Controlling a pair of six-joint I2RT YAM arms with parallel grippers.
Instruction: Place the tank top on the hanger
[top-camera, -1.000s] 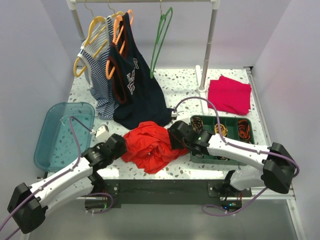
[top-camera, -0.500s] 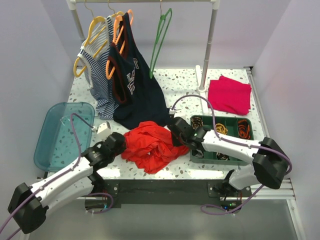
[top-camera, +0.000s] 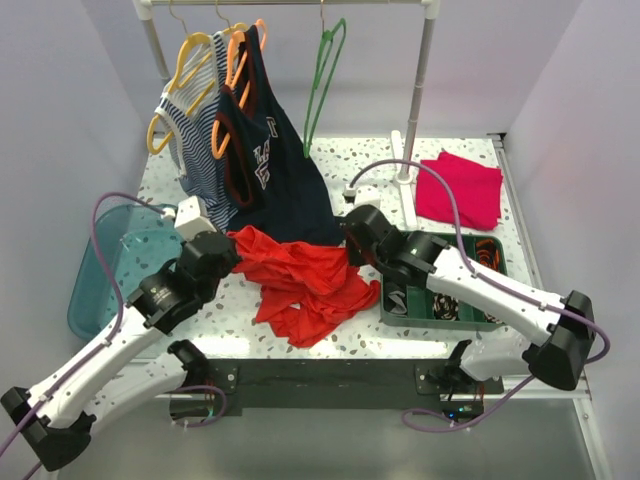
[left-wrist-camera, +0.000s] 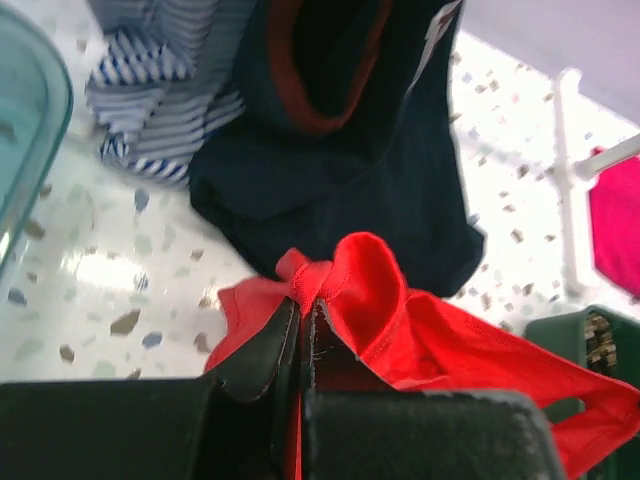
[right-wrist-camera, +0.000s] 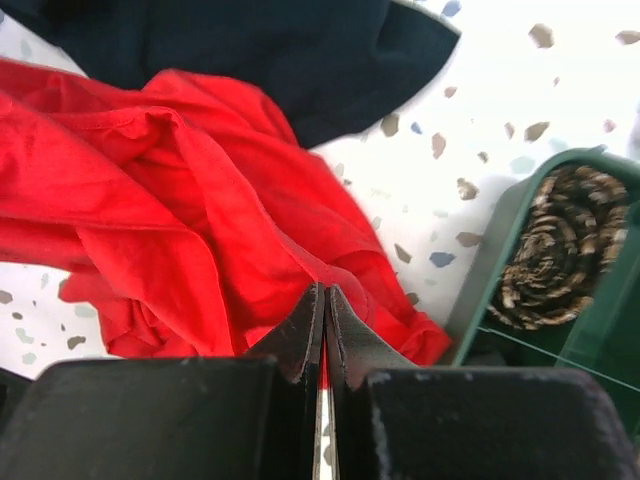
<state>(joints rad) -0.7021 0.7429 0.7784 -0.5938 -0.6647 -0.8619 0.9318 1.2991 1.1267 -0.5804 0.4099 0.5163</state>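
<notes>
The red-orange tank top (top-camera: 305, 280) is stretched between my two grippers, and its lower folds droop onto the table. My left gripper (top-camera: 230, 248) is shut on a bunched strap edge at the top's left end. In the left wrist view that red strap (left-wrist-camera: 312, 278) sticks out just past the closed left gripper (left-wrist-camera: 303, 308). My right gripper (top-camera: 351, 258) is shut on the top's right edge. The right wrist view shows the right gripper (right-wrist-camera: 325, 292) pinching a fold of the red tank top (right-wrist-camera: 180, 200). The green hanger (top-camera: 322, 85) hangs bare on the rail, behind both grippers.
A navy tank top (top-camera: 272, 185) and a striped garment (top-camera: 195, 150) hang on orange and yellow hangers just behind the red one. A teal bin (top-camera: 100, 285) stands at left. A green tray (top-camera: 400, 300) of coiled items stands at right. A magenta cloth (top-camera: 460, 190) lies beyond it, by the white rack post (top-camera: 418, 100).
Both grippers have gone from open to shut on the tank top. They have raised it and carried it back toward the rack, spreading the crumpled heap out between them.
</notes>
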